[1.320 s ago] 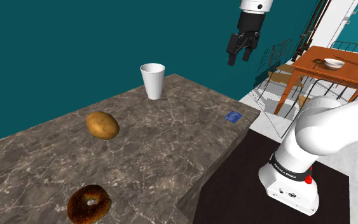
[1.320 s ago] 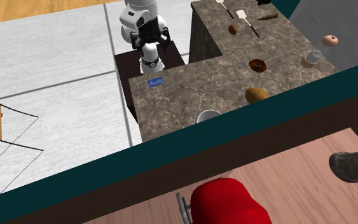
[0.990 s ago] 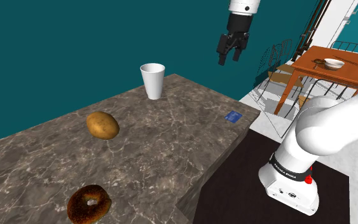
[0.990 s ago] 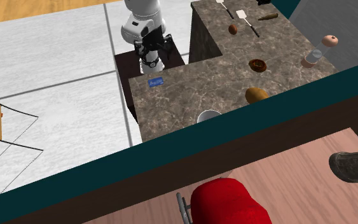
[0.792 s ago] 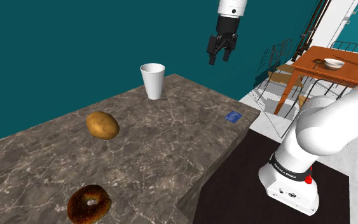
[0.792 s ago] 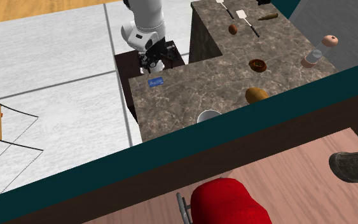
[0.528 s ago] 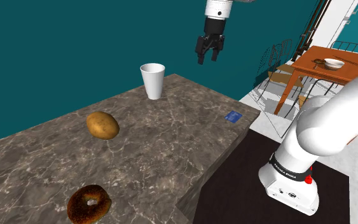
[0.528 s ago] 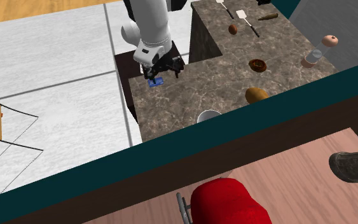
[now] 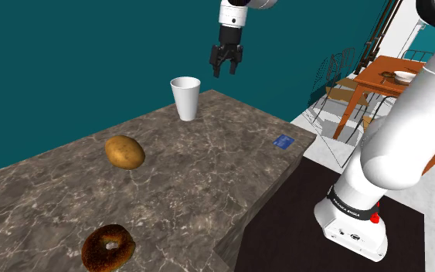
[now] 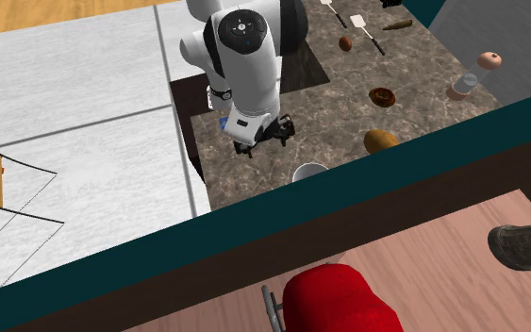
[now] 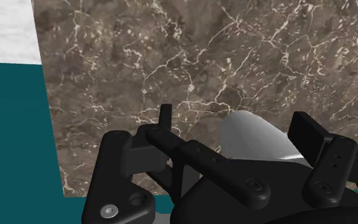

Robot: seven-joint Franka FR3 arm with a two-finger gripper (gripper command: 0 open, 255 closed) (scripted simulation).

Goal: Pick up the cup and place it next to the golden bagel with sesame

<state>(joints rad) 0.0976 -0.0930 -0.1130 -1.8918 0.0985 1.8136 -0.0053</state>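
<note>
In the shoulder view the tool hangs above and toward that view's right of the white cup, its fingers parted and holding nothing. The cup stands upright near the far edge of the marbled counter, close by the teal wall, with its mouth up and its long axis vertical, tapering toward the base. The dark sesame bagel lies well apart at the near edge, and a brown potato-like lump lies between the two. A finger coming down on the rim rather than past it would likely tip the cup, and a low carry could clip the lump. In the second exterior view the tool sits over the counter short of the cup, which is right at the counter's edge by the wall, so a sideways shove might push it against the wall or topple it. In the wrist view the cup shows pale beyond the spread fingers, untouched. Its tapered wall could slide out of a weak or tilted pinch.
</note>
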